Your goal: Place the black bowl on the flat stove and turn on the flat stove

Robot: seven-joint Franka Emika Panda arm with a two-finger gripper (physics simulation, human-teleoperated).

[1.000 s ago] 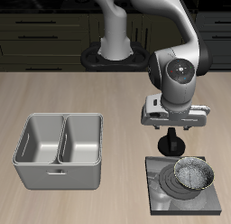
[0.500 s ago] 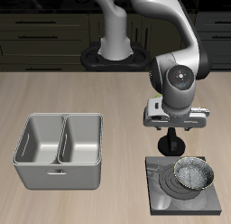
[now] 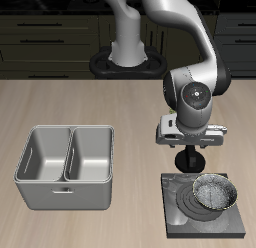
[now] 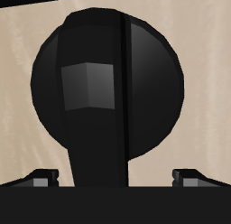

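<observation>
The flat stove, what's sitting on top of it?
The black bowl sits on the flat stove, covering part of the ring marks. The gripper hangs over the knob.

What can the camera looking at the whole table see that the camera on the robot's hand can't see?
Only the exterior view shows the bowl sitting on the stove, the grey tray and the whole robot arm. Only the wrist view shows the knob's round top up close, filling most of the picture, with the jaws' tips at the edge. Both share the knob and the gripper just above it; whether it grips the knob, I cannot tell.
</observation>
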